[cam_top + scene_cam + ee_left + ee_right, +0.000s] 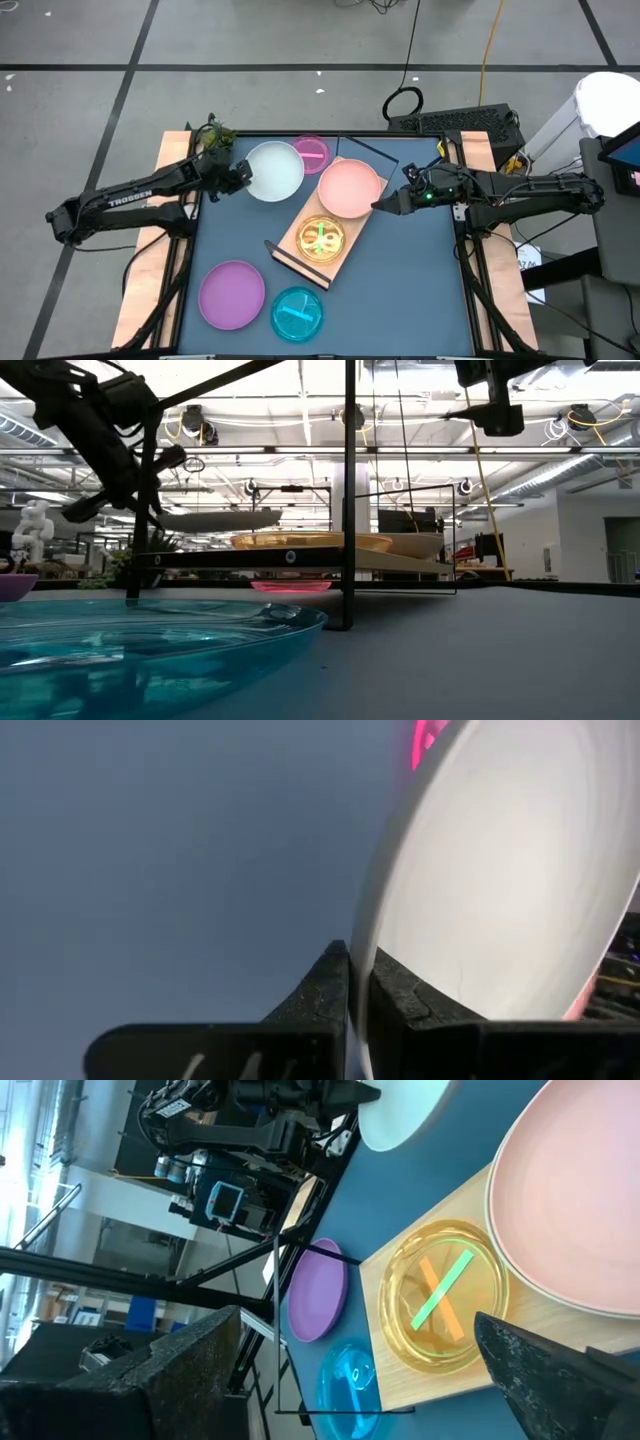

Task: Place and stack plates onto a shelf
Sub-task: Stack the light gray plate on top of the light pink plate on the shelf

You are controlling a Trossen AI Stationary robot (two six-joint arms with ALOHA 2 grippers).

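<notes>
Surface: dark blue-grey table top [400, 280] in a black frame, on a grey floor crossed by dark lines.
Shelf: light-wood board [296, 236] with black metal ends lies diagonally at table centre.
On the shelf: salmon pink plate [348, 187] at the far end; translucent orange plate [321, 239] with a green piece inside, at the near end.
Off the shelf: purple plate [231, 294] and translucent blue plate [297, 313] near the front edge, side by side; translucent pink plate [311, 153] by the rear edge.
Left gripper [240, 176]: clamped on the left rim of the pale blue-white plate [274, 170], which sits just left of the shelf's far end.
Left wrist view only: both dark fingers [325, 990] pinch the white rim [500, 890] edge-on; a pink sliver shows past it.
Right gripper [386, 204]: at the salmon plate's right edge; fingers spread wide apart in the right wrist view, nothing between them.
Right wrist view only: green strip crossing an orange one inside the orange plate [443, 1295].
Low view only: shelf board [300, 558] raised on its frame, orange plate on top, a pink plate [291, 586] seen beneath; blue plate [150, 645] fills the foreground.
Writing: "TROSSEN" in white on the left arm [130, 193].
</notes>
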